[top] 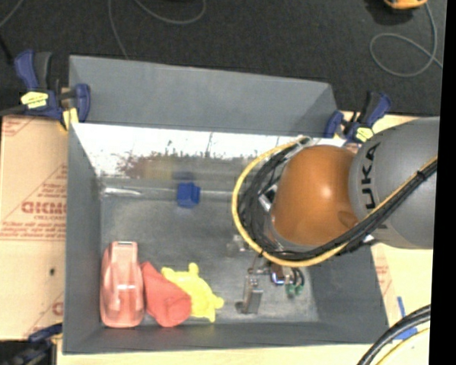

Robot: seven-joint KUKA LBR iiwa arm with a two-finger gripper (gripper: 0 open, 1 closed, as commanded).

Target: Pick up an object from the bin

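1. You look to be at the approach step: your gripper (253, 292) hangs low over bare floor near the bin's (202, 93) 5 o'clock. How far it is open, you cannot tell.
2. The nearest thing is the yellow lumpy toy (196, 291) at the gripper's 9 o'clock, touching a red lump (165, 300).
3. The next move likely calls for shifting towards 9 o'clock to straddle the toy.

Looks like a robotics lab test cell to me: industrial arm (399, 187) with orange wrist cover (311, 194) and strapped cable loom (244, 209) over a grey metal bin (202, 100), thin cables (372, 47) looped loose on black matting (281, 36) at the far side.
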